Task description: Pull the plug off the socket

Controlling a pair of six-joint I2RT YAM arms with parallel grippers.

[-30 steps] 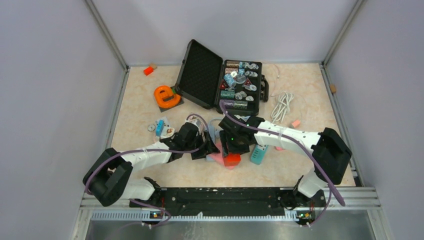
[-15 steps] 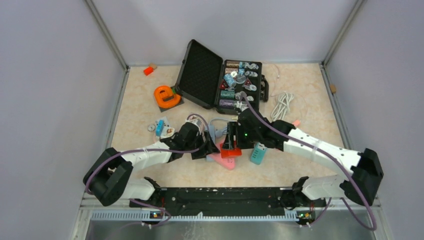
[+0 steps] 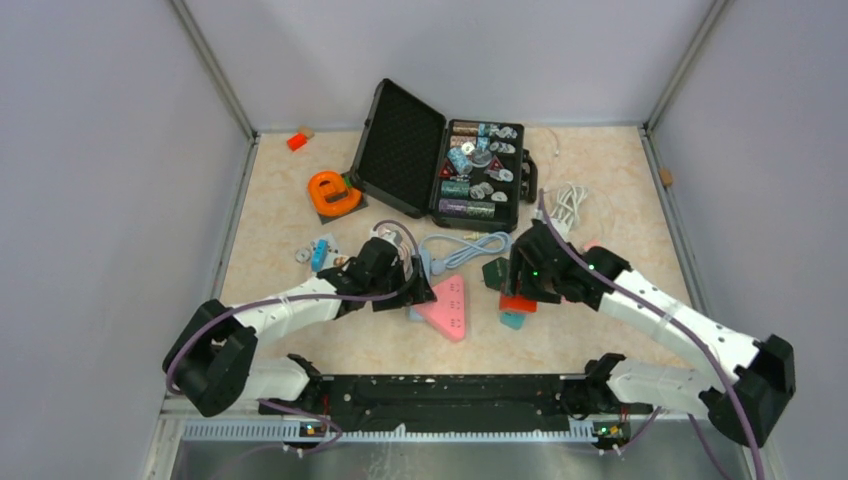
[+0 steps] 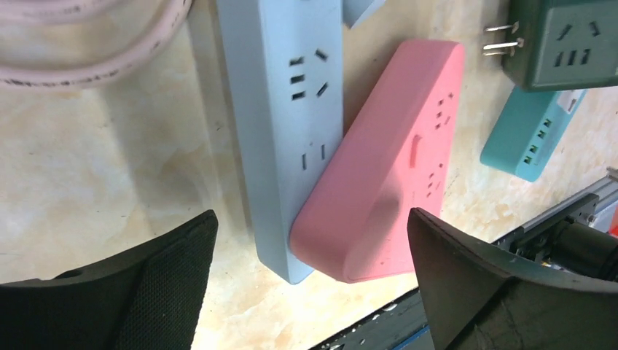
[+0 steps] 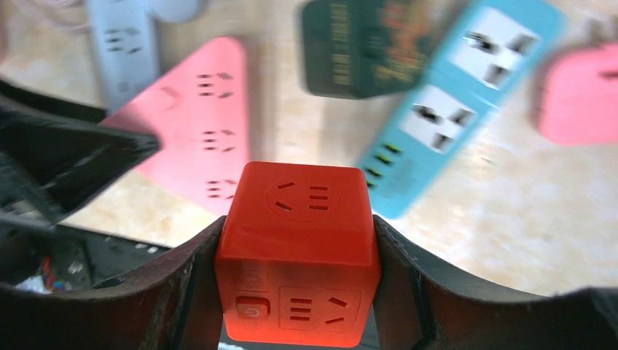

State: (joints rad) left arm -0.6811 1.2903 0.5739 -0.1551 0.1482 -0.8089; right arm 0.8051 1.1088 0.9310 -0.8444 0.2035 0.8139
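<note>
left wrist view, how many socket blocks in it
4: grey-blue strip at centre, pink block against its right side, dark green adapter top right, teal strip below that. Others may lie outside the frame.

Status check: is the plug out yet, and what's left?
Done: the red cube plug sits clamped in the right gripper, clear of the pink socket strip. In hand: the left gripper hangs open astride that strip. Left: probably setting the cube down.

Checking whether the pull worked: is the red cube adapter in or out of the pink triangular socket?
Out. The right gripper holds the red cube adapter apart from the pink triangular socket.
</note>
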